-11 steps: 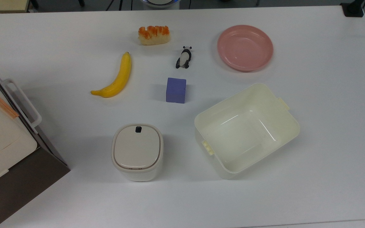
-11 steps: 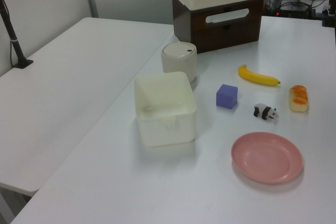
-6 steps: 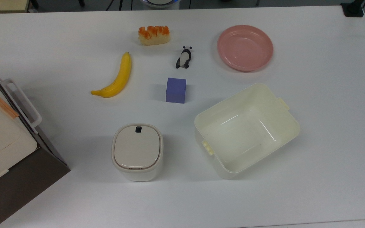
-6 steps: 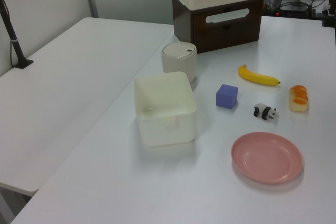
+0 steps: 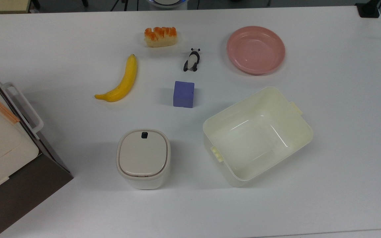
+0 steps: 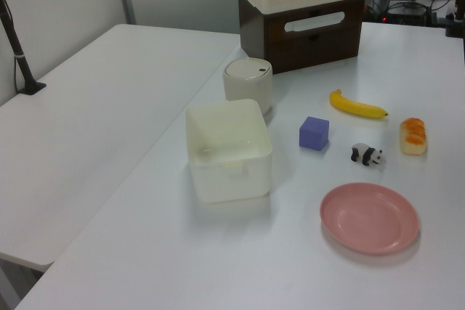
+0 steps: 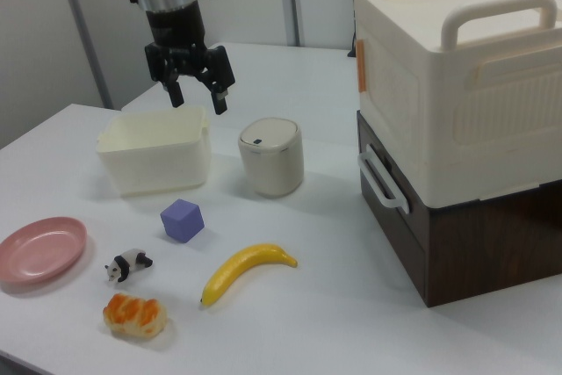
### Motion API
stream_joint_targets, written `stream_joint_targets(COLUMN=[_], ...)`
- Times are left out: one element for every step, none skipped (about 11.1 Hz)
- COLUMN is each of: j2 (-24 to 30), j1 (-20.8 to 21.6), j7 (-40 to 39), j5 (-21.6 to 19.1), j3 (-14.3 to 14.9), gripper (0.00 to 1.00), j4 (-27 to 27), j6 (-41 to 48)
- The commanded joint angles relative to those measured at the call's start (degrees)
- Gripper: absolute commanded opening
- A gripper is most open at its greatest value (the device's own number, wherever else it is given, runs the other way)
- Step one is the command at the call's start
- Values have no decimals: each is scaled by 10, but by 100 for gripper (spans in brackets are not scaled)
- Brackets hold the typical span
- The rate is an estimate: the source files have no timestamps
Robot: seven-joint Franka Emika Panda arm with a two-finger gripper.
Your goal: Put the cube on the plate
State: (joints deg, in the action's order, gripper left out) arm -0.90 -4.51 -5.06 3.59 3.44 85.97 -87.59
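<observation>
Approach step, nothing grasped: gripper (image 7: 195,92) hangs high, fingers spread (empty). Next it must descend onto cube (image 5: 184,94); plate (image 5: 256,49) lies at cube's two o'clock in the top view.

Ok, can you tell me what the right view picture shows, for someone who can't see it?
A robot gripper hangs open above a white table, over a cream tub. Nearer the camera, a purple cube sits apart from a pink plate, with a toy panda between them.
</observation>
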Motion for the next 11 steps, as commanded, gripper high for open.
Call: stream_joint_targets(j2=[3,-2,-9,-13,-16,-16,-14,-16,-15,-15,-15], j1=[27,28,29,41,52,58,70,85,96,105,114], j7=[1,1,1,1,1,12,49,84,101,106,116], j5=[-31,-45,-51,-53,-53,-54,-52,-47,-45,-45,-44], j3=[5,5,5,4,5,5,4,5,5,5,5], gripper=[100,100,100,100,100,100,100,100,100,100,100], j4=[17,18,18,19,23,33,48,58,74,90,110], j6=[14,10,8,8,6,-7,-20,-31,-44,-59,-80])
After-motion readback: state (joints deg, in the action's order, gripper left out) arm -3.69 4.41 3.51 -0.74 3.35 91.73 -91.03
